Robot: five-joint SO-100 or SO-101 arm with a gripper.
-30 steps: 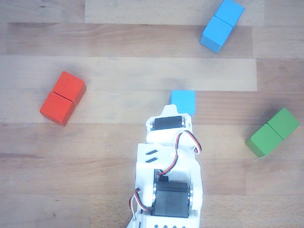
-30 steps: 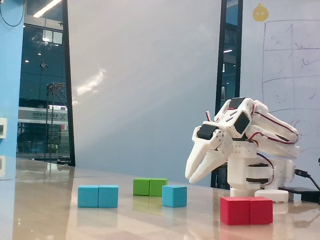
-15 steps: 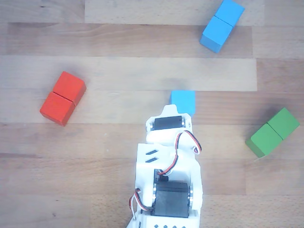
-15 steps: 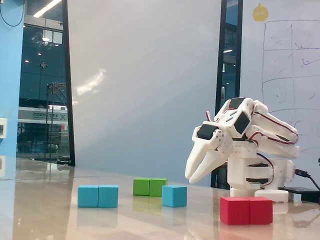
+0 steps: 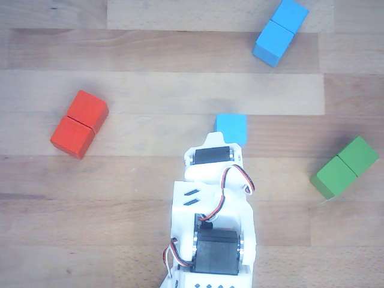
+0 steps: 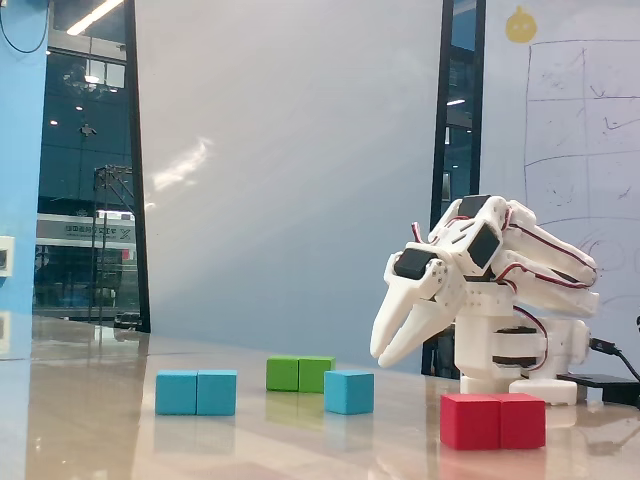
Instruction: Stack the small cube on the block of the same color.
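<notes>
Red block [image 6: 493,420] nr arm base, green block [image 6: 300,373] behind small cube [image 6: 349,391]

In the other view, bare table [image 5: 150,90] lies between the small cube [image 5: 231,127] and the blue block [image 5: 280,32] at the far edge. The red block [image 5: 78,123] and green block [image 5: 345,167] sit well apart, toward the left and right edges.

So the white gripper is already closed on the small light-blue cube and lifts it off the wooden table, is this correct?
Not correct: in the fixed view the white gripper hangs above the small light-blue cube, not touching it. The cube sits on the wooden table.
</notes>
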